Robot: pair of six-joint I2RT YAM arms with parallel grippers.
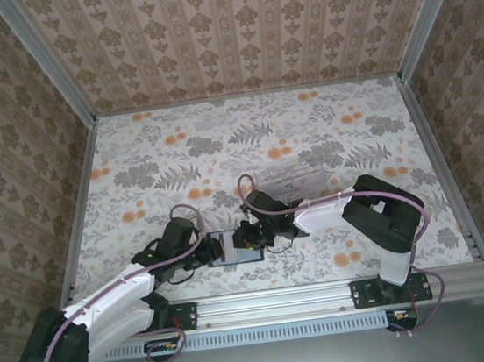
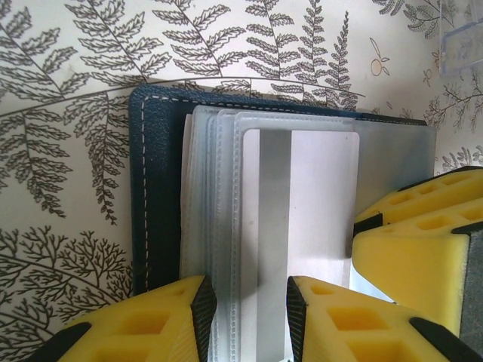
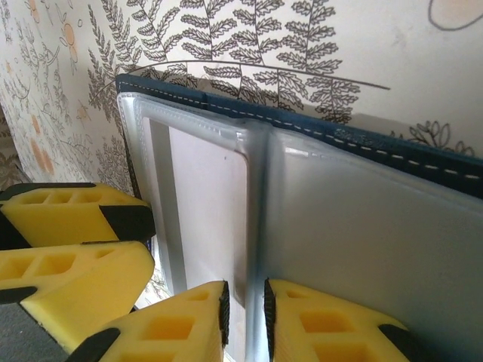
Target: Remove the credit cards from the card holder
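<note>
**ITEM: CARD HOLDER, SPREAD FLAT, BEING BRACED AND ABOUT TO BE PARTED FOR UNLOADING**

**Location.** The card holder (image 2: 155, 188) is lying unfolded on the floral table (image 1: 177, 154), near the front edge between the two arms. Its navy cover is facing down and its clear sleeves (image 2: 219, 196) are fanning upward. A clear tray (image 1: 290, 178) is sitting just behind it, not touching.

**Contents.** A white credit card (image 2: 321, 204) with a grey stripe is sitting fully inside the topmost sleeve. Whether more cards are lying underneath cannot be told.

**Left gripper (image 2: 247, 298).** The jaws are standing partly apart, straddling the near edge of the sleeve stack. The tips appear to be bearing down on the holder rather than pinching anything, probably to stop it sliding.

**Right gripper (image 3: 243, 302).** The jaws are drawn almost together, with the raised fold of a sleeve passing between them. It seems to be about to nip that leaf to peel it up and expose a pocket mouth.

**Status.** No card is out yet.
</note>
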